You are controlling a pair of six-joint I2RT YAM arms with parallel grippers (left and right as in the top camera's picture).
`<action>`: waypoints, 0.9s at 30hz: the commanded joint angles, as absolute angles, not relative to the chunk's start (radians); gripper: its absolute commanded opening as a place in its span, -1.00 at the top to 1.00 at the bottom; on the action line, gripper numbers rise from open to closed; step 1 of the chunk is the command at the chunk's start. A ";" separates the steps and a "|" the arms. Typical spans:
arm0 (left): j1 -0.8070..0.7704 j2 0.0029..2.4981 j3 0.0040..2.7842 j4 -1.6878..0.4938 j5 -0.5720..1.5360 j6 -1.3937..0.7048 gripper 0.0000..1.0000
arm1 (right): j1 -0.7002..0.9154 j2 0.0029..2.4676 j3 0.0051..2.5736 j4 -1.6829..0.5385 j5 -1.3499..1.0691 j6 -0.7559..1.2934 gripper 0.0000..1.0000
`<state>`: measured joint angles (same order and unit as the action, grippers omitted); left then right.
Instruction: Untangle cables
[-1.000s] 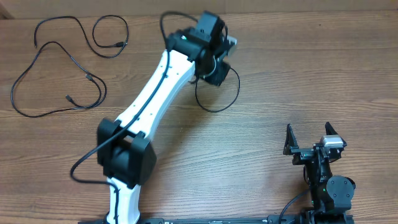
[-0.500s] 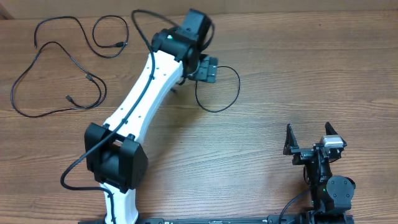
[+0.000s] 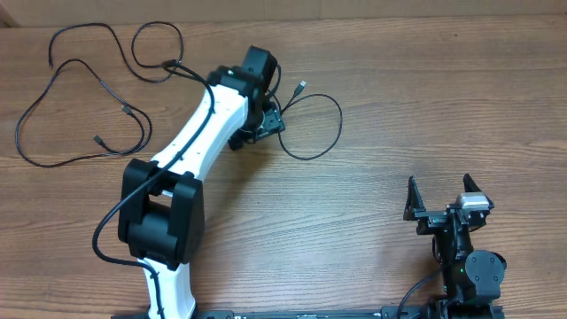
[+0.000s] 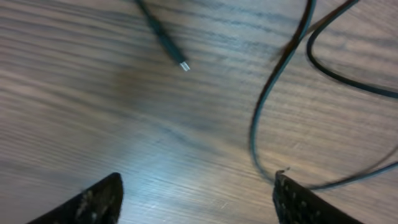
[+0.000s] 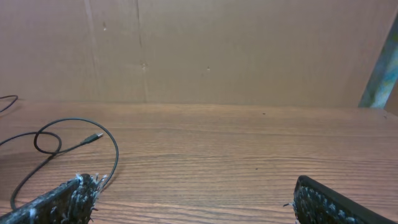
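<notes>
Plainly, the cables are spread in two places on the table [image 3: 372, 230]: one looped cable [image 3: 340, 122] lies near the middle, well apart from the other cables [image 3: 127, 109], which curve loosely over the far left corner. The middle one bends round in an open arc, with its plug end [image 3: 301, 86] pointing up and away, and part of its run is hidden under the arm. In the left wrist view the same cord sweeps down the right side, where two of its strands meet or cross near the top edge; I cannot tell which lies over which. The left gripper [image 4: 196, 180] hovers just above the wood beside that cord with its jaws spread wide and nothing between them, the cord passing close to the right finger without being pinched. The right gripper [image 3: 438, 211] sits parked near its base, well apart from every cable, jaws likewise wide and empty; from its own camera the loop shows as a large curl at the left. I judge the step in hand to be the laying out of this one cable, already drawn clear of the rest. The next move probably calls for a low, centred pinch on a single strand near the plug, then a pull outward that opens the curl, without dragging the second strand along.
</notes>
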<state>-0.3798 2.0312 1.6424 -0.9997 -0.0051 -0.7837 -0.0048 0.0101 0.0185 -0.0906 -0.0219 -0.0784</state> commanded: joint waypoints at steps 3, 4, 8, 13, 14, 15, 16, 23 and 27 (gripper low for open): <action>-0.437 2.040 1.565 -0.895 -0.012 -0.910 -0.43 | 0.000 0.003 0.008 -0.084 -0.020 -0.076 -1.00; -0.444 2.040 1.557 -0.881 -0.012 -0.925 -0.43 | 0.000 0.003 0.008 -0.084 -0.020 -0.076 -1.00; -0.478 2.042 1.541 -0.853 -0.069 -0.986 -0.33 | 0.000 0.003 0.008 -0.084 -0.020 -0.076 -1.00; -0.509 2.055 1.541 -0.849 -0.116 -1.000 -0.31 | 0.000 0.003 0.008 -0.084 -0.020 -0.076 -1.00; -0.511 2.061 1.541 -0.847 -0.116 -1.000 -0.31 | 0.000 0.003 0.008 -0.084 -0.020 -0.076 -1.00; -0.512 2.070 1.541 -0.841 -0.115 -1.000 -0.32 | 0.000 0.003 0.008 -0.084 -0.020 -0.076 -1.00; -0.512 2.080 1.541 -0.836 -0.115 -1.000 -0.32 | 0.000 0.003 0.008 -0.084 -0.020 -0.076 -1.00; -0.510 2.127 1.542 -0.810 -0.126 -0.999 -0.33 | 0.000 0.003 0.008 -0.084 -0.020 -0.076 -1.00; -0.510 2.132 1.542 -0.803 -0.170 -0.999 -0.30 | 0.000 0.003 0.008 -0.084 -0.020 -0.076 -1.00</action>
<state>-0.5102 2.1250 1.5486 -0.8070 -0.1131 -0.9756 -0.0048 0.0101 0.0185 -0.0902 -0.0216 -0.0788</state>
